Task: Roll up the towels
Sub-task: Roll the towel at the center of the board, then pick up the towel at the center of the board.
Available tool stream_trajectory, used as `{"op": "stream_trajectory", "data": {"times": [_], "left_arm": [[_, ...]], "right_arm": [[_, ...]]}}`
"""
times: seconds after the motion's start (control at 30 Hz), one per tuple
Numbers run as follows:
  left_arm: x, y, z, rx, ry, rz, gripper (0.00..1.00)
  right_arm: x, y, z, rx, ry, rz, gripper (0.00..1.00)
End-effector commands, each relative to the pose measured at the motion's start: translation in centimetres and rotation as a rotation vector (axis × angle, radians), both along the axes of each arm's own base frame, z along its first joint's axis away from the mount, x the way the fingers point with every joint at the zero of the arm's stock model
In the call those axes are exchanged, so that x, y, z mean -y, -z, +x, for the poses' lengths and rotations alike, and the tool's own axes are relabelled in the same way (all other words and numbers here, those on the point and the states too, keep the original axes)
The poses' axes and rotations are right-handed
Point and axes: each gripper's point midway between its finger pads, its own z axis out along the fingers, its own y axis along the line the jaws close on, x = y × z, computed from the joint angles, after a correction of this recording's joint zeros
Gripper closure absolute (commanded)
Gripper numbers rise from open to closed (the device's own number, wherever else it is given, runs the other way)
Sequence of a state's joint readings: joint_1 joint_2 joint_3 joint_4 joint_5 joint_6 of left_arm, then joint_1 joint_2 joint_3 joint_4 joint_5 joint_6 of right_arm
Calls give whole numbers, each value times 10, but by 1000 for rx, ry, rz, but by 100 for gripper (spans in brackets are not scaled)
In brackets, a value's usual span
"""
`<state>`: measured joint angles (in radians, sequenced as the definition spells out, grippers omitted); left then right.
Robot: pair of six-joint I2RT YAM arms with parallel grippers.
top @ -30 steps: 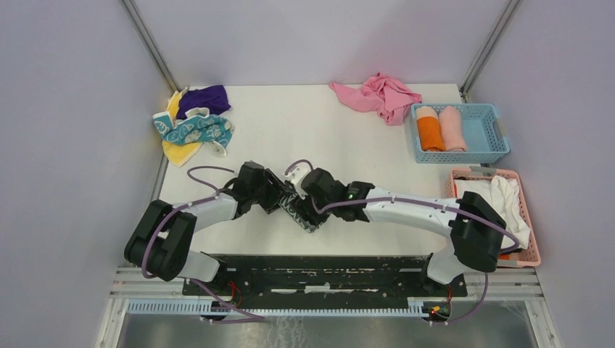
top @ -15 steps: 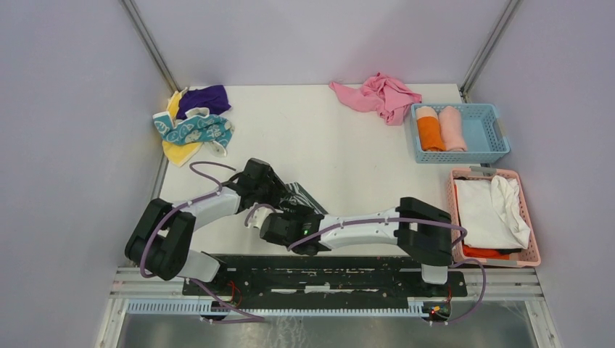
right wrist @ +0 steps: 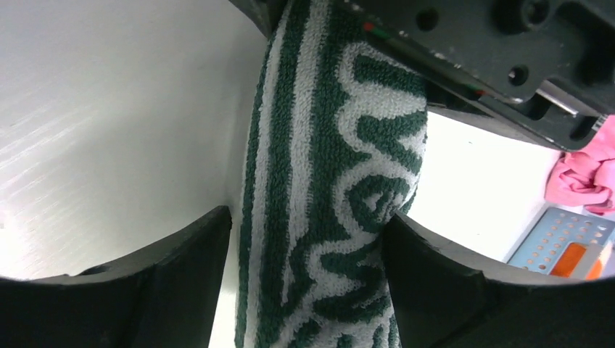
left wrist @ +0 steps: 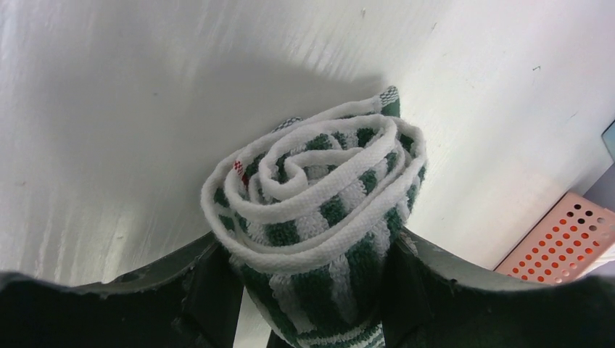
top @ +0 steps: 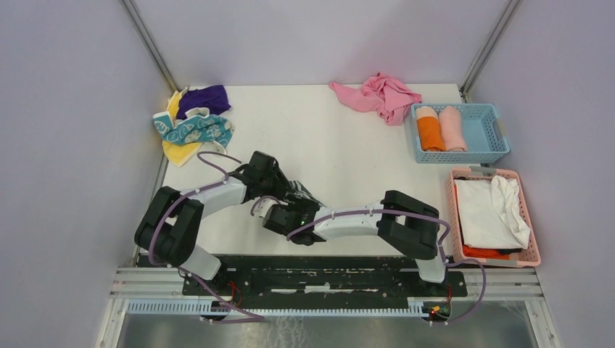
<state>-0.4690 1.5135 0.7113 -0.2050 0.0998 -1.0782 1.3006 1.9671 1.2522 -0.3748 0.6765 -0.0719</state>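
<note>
Green-and-white terry towel (left wrist: 319, 210), coiled into a tight spiral roll, sits pinched between both arms' jaws.

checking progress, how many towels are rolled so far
3: orange roll and pink roll in the blue basket; green-white roll held near front centre. Others may be hidden.

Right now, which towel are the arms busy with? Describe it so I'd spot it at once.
Look at the white table, near its front edge where the two arms meet. There the left claw grips a rolled towel, with the right claw straddling it. It alone is dark green and white, unlike the pink towel and the purple, yellow and teal heap behind.
</note>
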Motion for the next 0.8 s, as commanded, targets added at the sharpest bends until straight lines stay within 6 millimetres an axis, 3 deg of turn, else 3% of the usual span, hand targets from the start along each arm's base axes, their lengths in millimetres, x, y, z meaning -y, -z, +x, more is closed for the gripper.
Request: {"op": "stream_trajectory", "data": {"times": [0.0,0.27,0.43,0.5,0.6,0.77], "left_arm": [[-26,42,-38,-155,121,177,34],[-22,42,-30,-143,146,179,32],[-17,27,-7,-67,141,152,28],[-23,11,13,-16,138,140,25],[-41,-21,52,65,117,139,22],[-83,-77,99,172,66,162,19]], "right_arm": [[21,42,-1,-172,51,-17,21],[30,62,-11,-326,69,-10,42],[41,64,-10,-346,95,-44,73],[45,60,-9,-336,102,-41,87],[52,50,-6,-318,119,-40,99],[66,18,12,-242,166,-25,100]]}}
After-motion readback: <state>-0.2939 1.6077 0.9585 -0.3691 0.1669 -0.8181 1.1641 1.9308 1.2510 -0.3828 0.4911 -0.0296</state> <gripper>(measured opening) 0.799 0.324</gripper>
